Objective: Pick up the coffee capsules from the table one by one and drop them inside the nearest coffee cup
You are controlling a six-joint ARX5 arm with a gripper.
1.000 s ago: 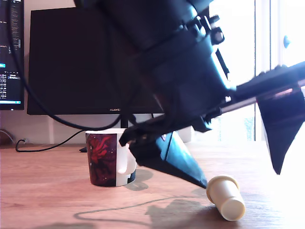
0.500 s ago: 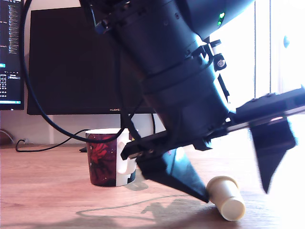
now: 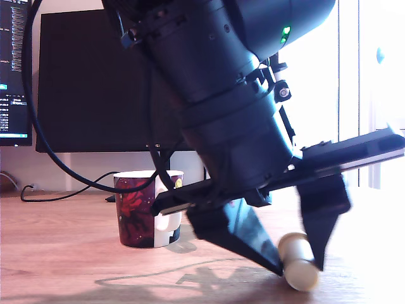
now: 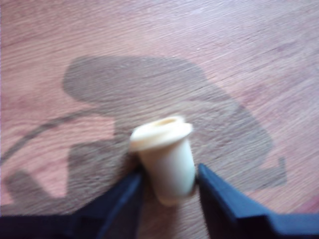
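A cream-white capsule [image 4: 166, 160] lies tipped on the wooden table [image 4: 239, 45], at the mug's [image 3: 147, 209] four o'clock in the exterior view. The gripper [image 4: 168, 191] brackets its narrow end, jaws not yet clamped. Closing gently and squarely should keep it from squirting out.

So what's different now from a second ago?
The black gripper has narrowed: its finger on the exterior view's right swung in, so both fingers now flank the cream-white tapered capsule lying on the wood-grain table. The red-and-black printed mug hasn't moved.
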